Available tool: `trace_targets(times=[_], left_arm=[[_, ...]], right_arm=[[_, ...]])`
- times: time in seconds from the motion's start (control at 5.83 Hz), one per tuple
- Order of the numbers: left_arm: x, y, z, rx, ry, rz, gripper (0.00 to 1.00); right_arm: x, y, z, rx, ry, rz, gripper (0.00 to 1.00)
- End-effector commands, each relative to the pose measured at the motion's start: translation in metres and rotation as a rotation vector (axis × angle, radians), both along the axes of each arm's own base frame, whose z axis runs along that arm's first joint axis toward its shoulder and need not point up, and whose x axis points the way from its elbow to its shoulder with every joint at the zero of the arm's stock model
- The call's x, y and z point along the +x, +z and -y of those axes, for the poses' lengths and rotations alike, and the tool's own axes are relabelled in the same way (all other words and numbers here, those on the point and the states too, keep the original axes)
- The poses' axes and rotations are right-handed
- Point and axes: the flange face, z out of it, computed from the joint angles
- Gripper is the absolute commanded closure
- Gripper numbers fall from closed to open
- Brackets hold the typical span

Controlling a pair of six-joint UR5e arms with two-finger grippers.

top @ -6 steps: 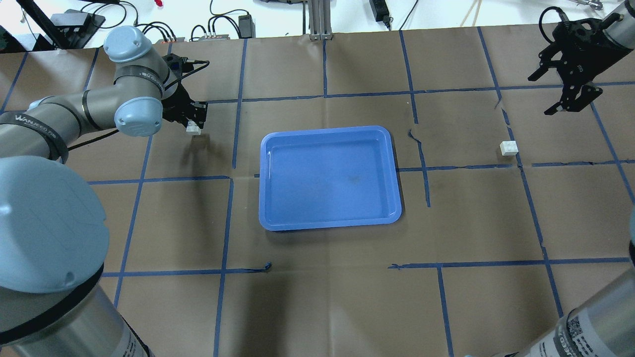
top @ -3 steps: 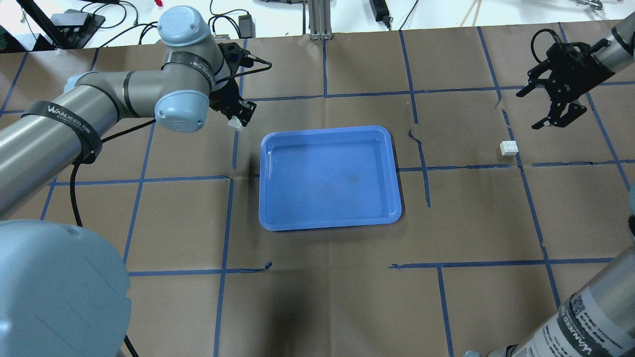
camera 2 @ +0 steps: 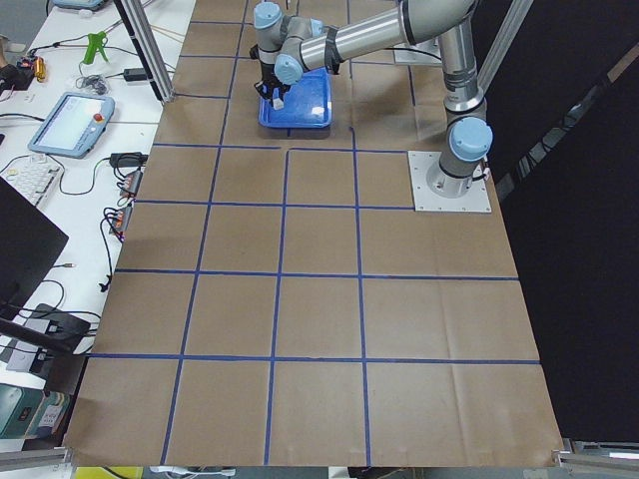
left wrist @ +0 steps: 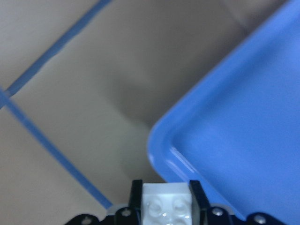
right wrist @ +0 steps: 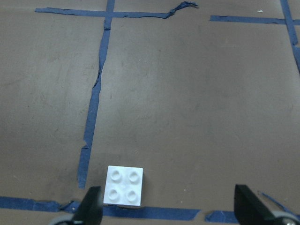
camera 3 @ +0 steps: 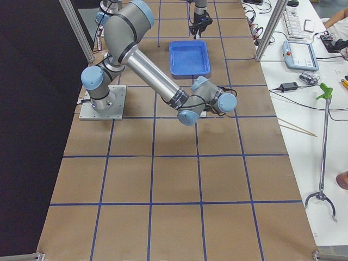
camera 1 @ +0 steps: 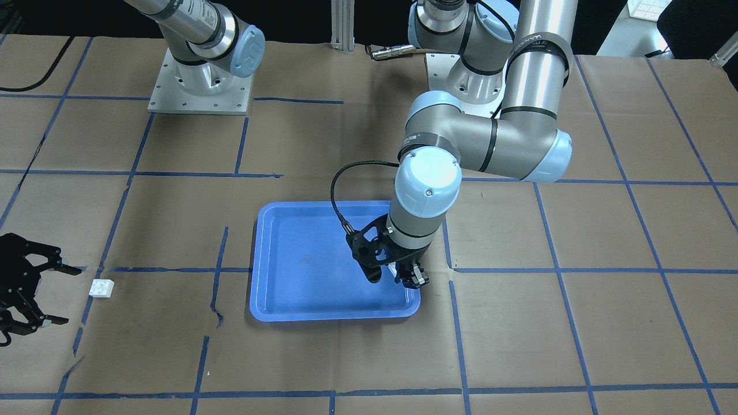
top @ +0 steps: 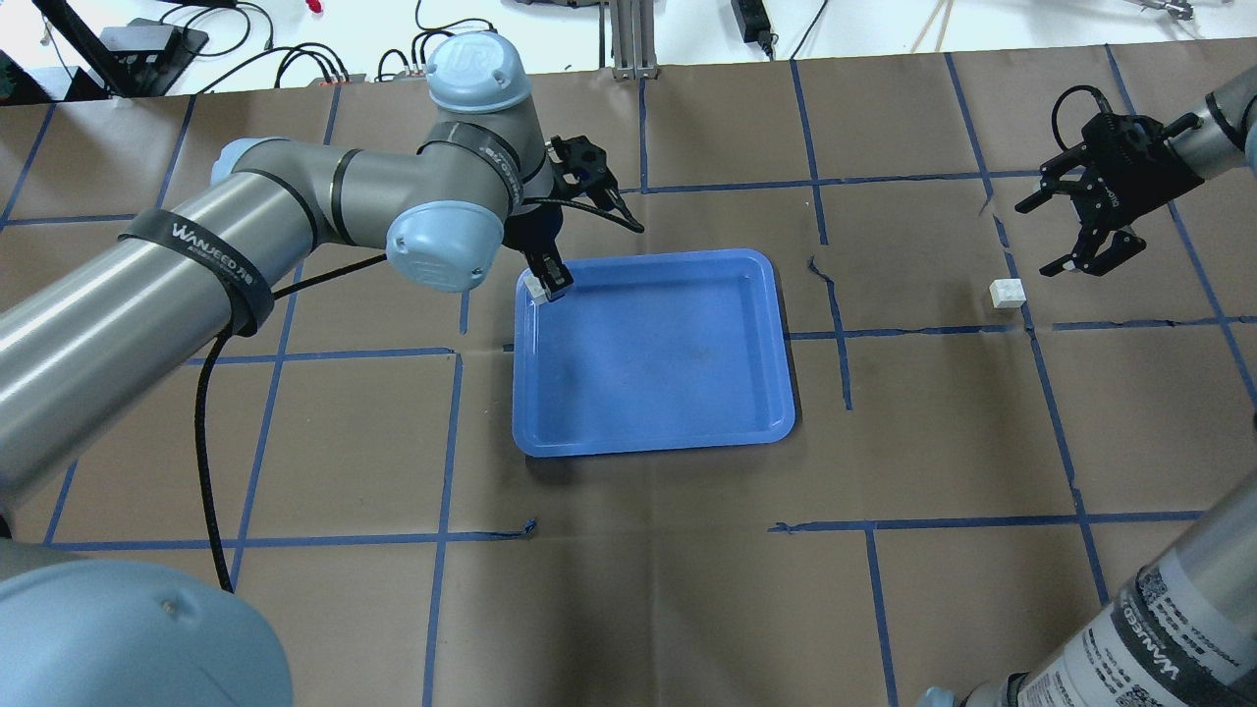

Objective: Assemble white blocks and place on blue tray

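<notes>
Overhead exterior, first block: a white block (top: 534, 286) sits clamped in the left end effector (top: 543, 285), over the far left corner of the blue tray (top: 648, 257).
Left wrist view, same block: it (left wrist: 166, 206) shows studs facing the camera between two black fingers (left wrist: 136, 197), above the tray's rounded corner rim (left wrist: 159, 140). It does not touch the tray.
Second block: the other white block (top: 1007, 293) lies studs up on the bench (top: 687, 589), well apart from the tray on its right, just beside a blue tape line.
Blocks: the two are separate, not joined.
Tray: flat on the bench near the middle, nothing resting on its floor.
Right end effector (top: 1031, 239): jaws spread wide, holding nothing, near the second block and beyond it.
Right wrist view: the block (right wrist: 124, 185) lies ahead of the spread fingers (right wrist: 91, 206), nearer the left one in that view, touching neither.
Bench: brown paper with a grid of blue tape.
</notes>
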Motion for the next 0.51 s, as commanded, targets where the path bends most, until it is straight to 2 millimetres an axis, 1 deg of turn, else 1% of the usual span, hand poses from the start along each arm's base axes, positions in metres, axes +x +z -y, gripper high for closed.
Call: trace_targets(times=[0.0, 0.17, 0.34], left_arm=[[-0.028, -0.017, -0.015, 0.029, -0.248, 0.003, 0.89], [-0.042, -0.028, -0.021, 0.042, -0.272, 0.004, 0.88], [-0.056, -0.057, -0.024, 0.071, -0.297, 0.01, 0.87]], right_arm=[[0.009, -0.027, -0.018, 0.018, -0.003, 0.012, 0.0], [0.014, -0.038, -0.027, 0.038, 0.0, 0.025, 0.0], [0.011, -0.045, -0.034, 0.047, -0.009, 0.03, 0.0]])
